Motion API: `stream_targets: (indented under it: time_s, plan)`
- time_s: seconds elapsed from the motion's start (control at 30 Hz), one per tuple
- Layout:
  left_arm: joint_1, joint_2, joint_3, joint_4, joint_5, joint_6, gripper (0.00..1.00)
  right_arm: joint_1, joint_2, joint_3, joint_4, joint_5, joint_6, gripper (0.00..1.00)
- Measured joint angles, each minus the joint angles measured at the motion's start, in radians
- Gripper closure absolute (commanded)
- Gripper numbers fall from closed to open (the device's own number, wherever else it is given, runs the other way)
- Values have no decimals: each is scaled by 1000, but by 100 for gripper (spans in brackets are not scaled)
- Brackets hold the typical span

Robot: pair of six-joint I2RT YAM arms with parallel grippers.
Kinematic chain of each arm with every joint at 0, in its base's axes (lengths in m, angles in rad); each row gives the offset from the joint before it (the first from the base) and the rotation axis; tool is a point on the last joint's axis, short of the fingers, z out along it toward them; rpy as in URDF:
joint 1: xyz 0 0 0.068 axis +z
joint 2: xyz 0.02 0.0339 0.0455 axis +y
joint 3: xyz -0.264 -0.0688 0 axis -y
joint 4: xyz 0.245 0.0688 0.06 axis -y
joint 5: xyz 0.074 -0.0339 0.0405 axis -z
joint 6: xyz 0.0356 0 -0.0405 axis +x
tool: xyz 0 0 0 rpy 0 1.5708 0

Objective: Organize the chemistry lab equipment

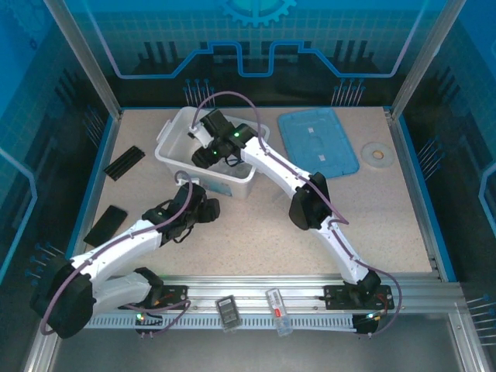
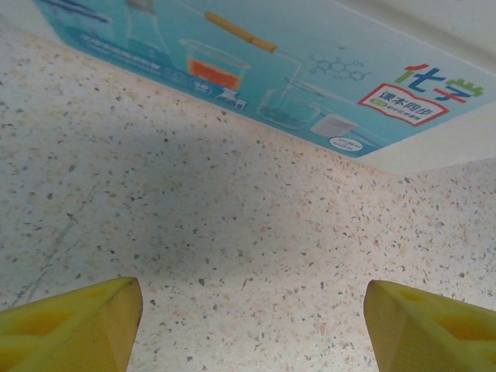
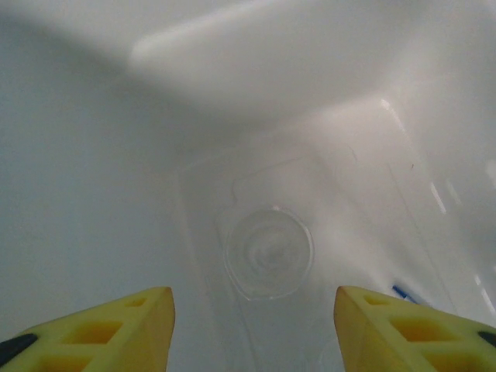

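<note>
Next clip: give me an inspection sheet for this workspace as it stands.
Surface: speckled table, no spills seen.
Job's things: white bin open; light-blue lid flat on the table to its right; round glass dish on the bin floor.
Clutter: black ridged strip and pale ring, both apart from the bin.
Grippers: left gripper open, empty, low over the table by the bin; right gripper open, empty, inside the bin above the dish.
Cables: purple cable arcs over the bin.
Surroundings: blue panels, aluminium frame.
</note>
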Motion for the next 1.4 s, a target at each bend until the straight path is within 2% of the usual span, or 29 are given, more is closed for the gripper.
stream_targets:
  time_s: [0.2,0.47,0.63,0.8,1.0,1.27,1.4]
  plan:
    - [-19,39,8,22,1,0,24,12,-38,-171,19,-18,-8,43]
    - [-20,40,24,21,0,0,24,14,-223,-404,76,-41,-8,43]
    - [-27,11,24,6,-1,0,25,26,-304,-494,113,-44,-8,43]
    - [-50,-24,24,-8,-4,-5,25,43,-322,-540,129,-53,-12,44]
    - [-133,-18,24,-35,-37,-50,25,51,-326,-585,136,-67,-23,44]
    - [-280,63,72,-45,-91,-109,25,51,-349,-643,143,-67,-49,44]
    - [-327,107,103,-41,-117,-131,24,47,-363,-663,144,-66,-57,43]
